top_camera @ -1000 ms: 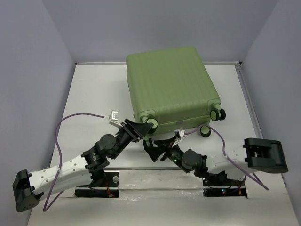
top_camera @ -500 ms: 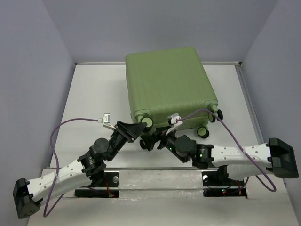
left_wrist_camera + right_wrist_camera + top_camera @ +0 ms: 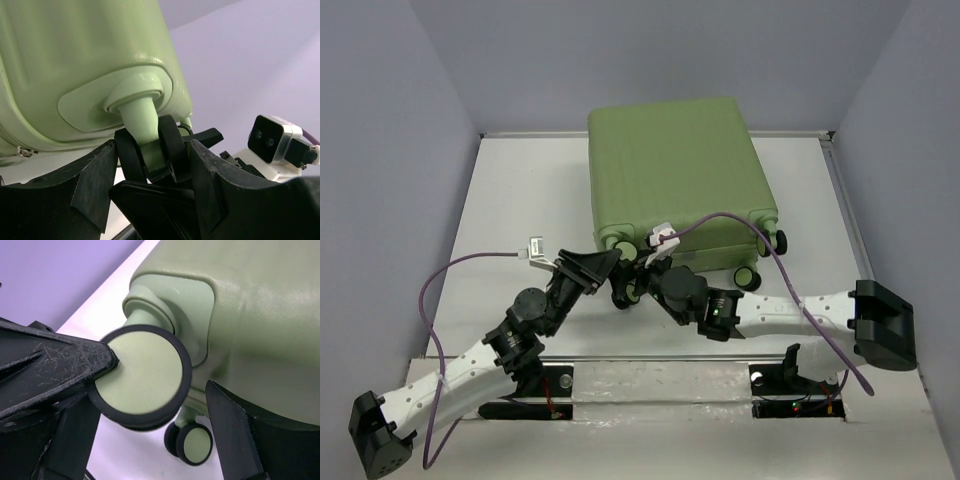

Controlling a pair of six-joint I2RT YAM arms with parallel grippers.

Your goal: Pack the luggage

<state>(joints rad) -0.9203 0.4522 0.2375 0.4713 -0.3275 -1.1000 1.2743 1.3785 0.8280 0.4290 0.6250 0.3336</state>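
Okay, left gripper point(image 3: 152, 150): fingers spread either side of a black double caster point(image 3: 172, 145) on its green stem, close on both flanks. Cannot tell if they actually squeeze it. Right gripper point(image 3: 162, 374): jaws wide apart around a green-faced wheel point(image 3: 142, 372), one finger point(image 3: 65, 365) of the left gripper at the wheel's face. Both arms are on the same caster. From above, both grippers meet at the near-left corner of the luggage point(image 3: 675, 165). The luggage lies flat on the white table point(image 3: 520, 200), towards the far side, wheel end facing the arm bases, ribbed shell up.

Handling, as a guess: hard shell, stiff, will not give under the fingers. It is smooth and ribbed, so likely slippery for small pads. Bulky next to the arms, probably heavy enough that dragging or pivoting beats lifting. Casters swivel and roll, so a hold there is likely to twist; the stem looks firmer than the tyre. For opening, the zip pull point(image 3: 22, 150) on the seam looks the better place to pinch.

Container: shut, both halves together, seam closed where visible. Inside hidden, contents unknown.
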